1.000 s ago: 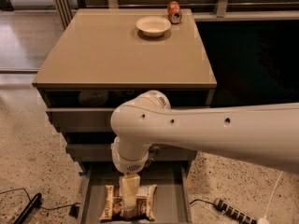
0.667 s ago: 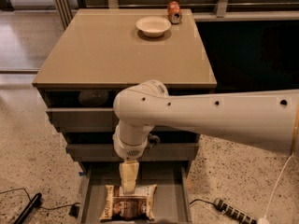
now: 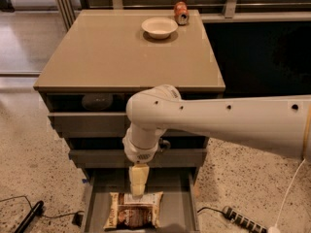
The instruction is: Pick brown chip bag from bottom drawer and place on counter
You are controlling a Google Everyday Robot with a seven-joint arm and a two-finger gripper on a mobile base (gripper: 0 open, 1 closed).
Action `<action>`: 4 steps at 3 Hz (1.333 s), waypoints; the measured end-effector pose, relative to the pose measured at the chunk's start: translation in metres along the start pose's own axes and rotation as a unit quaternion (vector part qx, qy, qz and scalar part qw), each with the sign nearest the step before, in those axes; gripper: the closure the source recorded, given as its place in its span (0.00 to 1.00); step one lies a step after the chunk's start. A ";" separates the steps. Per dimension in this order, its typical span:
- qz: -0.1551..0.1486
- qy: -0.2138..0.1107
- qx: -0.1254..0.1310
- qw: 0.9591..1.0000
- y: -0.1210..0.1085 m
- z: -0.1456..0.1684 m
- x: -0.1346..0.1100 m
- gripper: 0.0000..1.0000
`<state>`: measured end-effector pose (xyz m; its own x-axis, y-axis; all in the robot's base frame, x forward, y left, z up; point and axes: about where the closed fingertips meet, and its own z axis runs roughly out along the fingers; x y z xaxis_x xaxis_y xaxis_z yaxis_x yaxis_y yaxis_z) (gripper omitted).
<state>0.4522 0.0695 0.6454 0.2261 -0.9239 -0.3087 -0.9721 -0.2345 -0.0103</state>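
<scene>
The brown chip bag (image 3: 135,211) lies flat in the open bottom drawer (image 3: 179,208), cream edges and dark brown centre showing. My gripper (image 3: 137,184) hangs straight down from the white arm, its cream fingers just above the bag's top edge. The counter (image 3: 112,52) is the beige top of the cabinet, above and behind the arm.
A white bowl (image 3: 159,27) and an orange can (image 3: 181,12) stand at the counter's far edge. Two wider drawers (image 3: 97,123) sit closed above the bottom one. A power strip (image 3: 243,221) and cables lie on the speckled floor to the right and left.
The arm has shifted right and the gripper has stayed at about the same height. The bag still lies in the drawer.
</scene>
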 end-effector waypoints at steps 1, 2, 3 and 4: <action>0.031 -0.002 0.014 0.999 -0.025 -0.010 0.027 0.00; 0.080 0.015 0.029 0.996 -0.058 -0.032 0.067 0.00; 0.080 0.015 0.029 0.996 -0.058 -0.032 0.067 0.00; 0.073 0.007 0.022 0.997 -0.052 -0.023 0.063 0.00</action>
<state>0.5184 0.0163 0.6485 0.0828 -0.9511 -0.2975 -0.9964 -0.0845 -0.0072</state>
